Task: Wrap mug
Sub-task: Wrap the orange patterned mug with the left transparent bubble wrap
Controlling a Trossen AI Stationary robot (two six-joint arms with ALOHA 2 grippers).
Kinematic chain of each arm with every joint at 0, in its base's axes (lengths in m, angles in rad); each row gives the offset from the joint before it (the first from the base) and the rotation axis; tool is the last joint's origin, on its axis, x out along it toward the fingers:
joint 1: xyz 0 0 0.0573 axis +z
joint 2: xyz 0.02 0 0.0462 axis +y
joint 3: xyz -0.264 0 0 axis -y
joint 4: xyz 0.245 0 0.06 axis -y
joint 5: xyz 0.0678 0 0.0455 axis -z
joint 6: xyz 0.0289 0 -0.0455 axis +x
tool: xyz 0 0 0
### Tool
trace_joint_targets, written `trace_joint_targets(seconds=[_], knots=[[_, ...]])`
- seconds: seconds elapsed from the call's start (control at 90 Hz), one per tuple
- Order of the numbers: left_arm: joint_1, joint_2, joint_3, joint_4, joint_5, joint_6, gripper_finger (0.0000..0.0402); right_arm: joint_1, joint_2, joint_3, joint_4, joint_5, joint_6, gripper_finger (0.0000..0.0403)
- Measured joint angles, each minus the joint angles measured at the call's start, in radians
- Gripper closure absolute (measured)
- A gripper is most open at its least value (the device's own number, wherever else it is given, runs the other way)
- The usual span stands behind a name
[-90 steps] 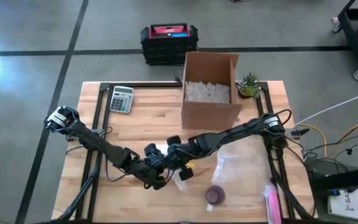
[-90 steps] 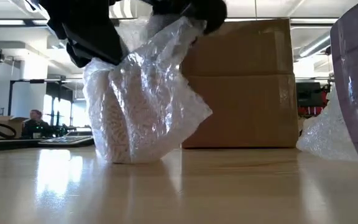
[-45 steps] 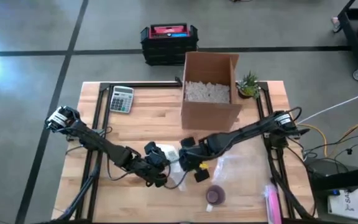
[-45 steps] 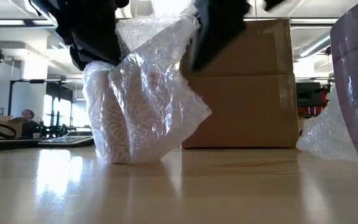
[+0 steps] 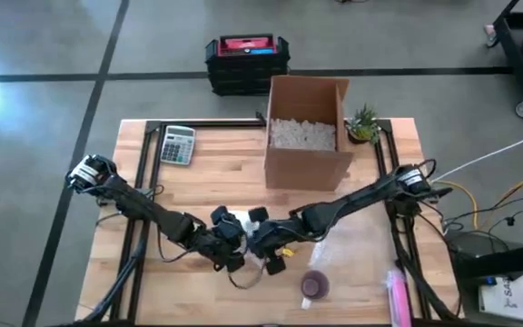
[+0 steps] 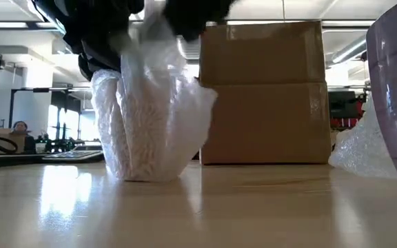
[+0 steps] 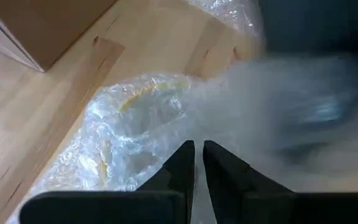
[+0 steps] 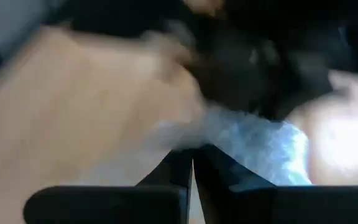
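Calculator (image 5: pixel 178 144) sits at far-left of the wooden desk (image 5: pixel 207 173), well apart from the action. Left arm reaches in from the desk's left edge toward front-centre; left tool (image 5: pixel 231 257) sits at the bubble wrap bundle (image 6: pixel 150 117). Left wrist view: its two fingers (image 7: pixel 178 168) are nearly together, only a thin slit between, pinching a fold of the bubble wrap (image 7: pixel 148 134) — closed on the wrap.

The mug itself is not clearly visible; it's inside the wrap bundle, standing on the desk at front-centre, between the two tools. Low view shows the bundle upright, base on the desk, wrap gathered at top under the dark arm parts.

Right arm comes from the desk's right edge, stretched leftward across the middle; right tool (image 5: pixel 263 243) is just beside the left tool at the bundle's right side. Right wrist view is motion-blurred: fingers (image 8: pixel 178 163) look almost touching with wrap (image 8: pixel 253 146) just ahead, but whether they grip it — cannot tell.

Cardboard box (image 5: pixel 305 127) with white fill stands at back-centre, small plant (image 5: pixel 363 125) just beside its right side. A second, purple mug (image 5: pixel 314 286) stands near the front edge, right of the bundle, beside a loose clear sheet (image 5: pixel 348 238). Pink object (image 5: pixel 396 292) lies at front-right.
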Motion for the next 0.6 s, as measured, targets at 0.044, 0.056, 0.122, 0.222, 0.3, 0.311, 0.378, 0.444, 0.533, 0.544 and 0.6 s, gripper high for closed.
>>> trace_joint_targets(seconds=[0.044,0.056,0.122,0.222,0.3,0.311,0.378,0.444,0.533,0.544,0.6], knots=[[0.001,0.000,-0.002,-0.004,0.006,0.000,0.0379,-0.012,0.017,0.000,-0.001,-0.002,0.011,0.0403],[0.001,0.000,-0.002,-0.005,0.008,0.000,0.0379,-0.015,0.021,0.000,-0.002,-0.004,0.016,0.0403],[0.001,-0.006,-0.002,-0.027,0.024,-0.002,0.0379,-0.025,0.036,-0.003,-0.001,-0.015,0.034,0.0403],[0.001,-0.051,0.003,-0.105,0.112,-0.045,0.0379,-0.027,0.052,-0.006,0.004,-0.008,0.040,0.0403],[-0.014,-0.100,0.021,-0.179,0.170,-0.099,0.0379,-0.029,0.052,-0.008,0.004,-0.008,0.043,0.0403],[-0.017,-0.108,0.024,-0.188,0.173,-0.101,0.0379,-0.029,0.052,-0.008,0.005,-0.008,0.044,0.0403],[-0.029,-0.151,0.035,-0.195,0.174,-0.100,0.0379,-0.030,0.050,-0.008,0.003,-0.008,0.044,0.0403],[-0.034,-0.185,0.036,-0.153,0.123,-0.062,0.0379,-0.032,0.050,-0.009,0.003,-0.008,0.044,0.0403],[-0.032,-0.195,0.033,-0.093,0.072,-0.004,0.0379,-0.032,0.049,-0.009,0.007,-0.009,0.044,0.0403],[-0.030,-0.194,0.032,-0.093,0.071,0.000,0.0379,-0.032,0.049,-0.009,0.009,-0.009,0.043,0.0403],[-0.015,-0.174,0.030,-0.092,0.069,0.006,0.0379,-0.032,0.049,-0.010,0.013,-0.009,0.043,0.0403]])
